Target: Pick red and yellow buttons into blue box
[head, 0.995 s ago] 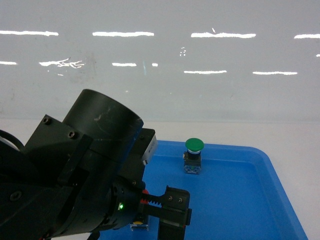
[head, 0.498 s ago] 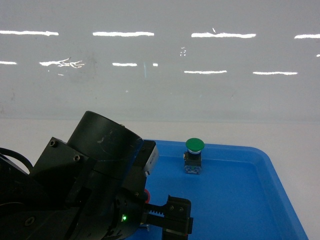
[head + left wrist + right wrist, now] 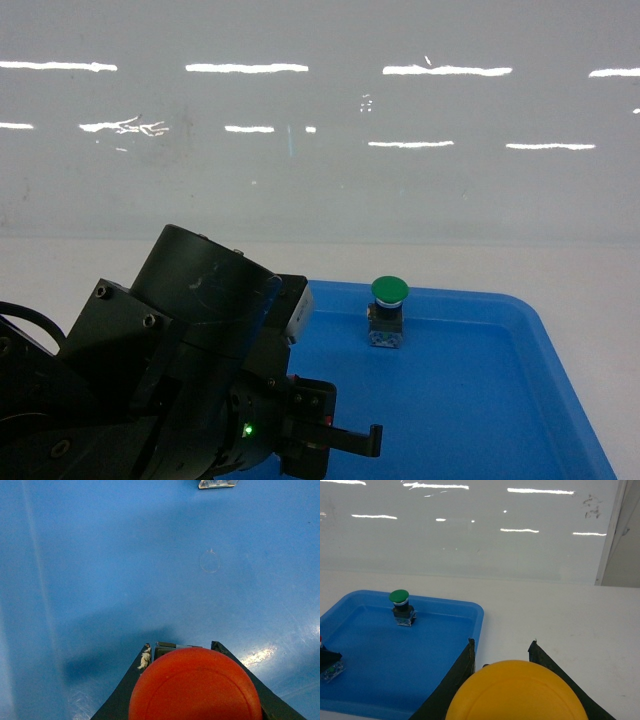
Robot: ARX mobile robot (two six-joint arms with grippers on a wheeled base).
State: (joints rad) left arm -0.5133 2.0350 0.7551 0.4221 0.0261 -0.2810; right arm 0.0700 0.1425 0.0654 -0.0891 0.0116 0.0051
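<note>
The left hand [image 3: 195,680] was clamped on the red button [image 3: 195,685]: in the left wrist view its round red cap filled the space between the two dark fingers [image 3: 122,695], facing the camera, so the button's long axis ran back along the hand, base end toward the blue tray [image 3: 100,570] floor below. Whether the base touched the floor could not be told. A small clear part [image 3: 216,483] lay on the tray floor at the top edge of that view.

The right hand [image 3: 515,690] was clamped on the yellow button [image 3: 517,692] in the same way, yellow cap toward its wrist camera, between two dark fingers [image 3: 452,685]. It hung over the white counter [image 3: 560,620], just off the tray's right edge.

In the head view the left arm [image 3: 160,370] covered the tray's left side. The green button [image 3: 388,312] stood upright near the tray's far edge, cap up, long axis vertical, well apart from both hands.
</note>
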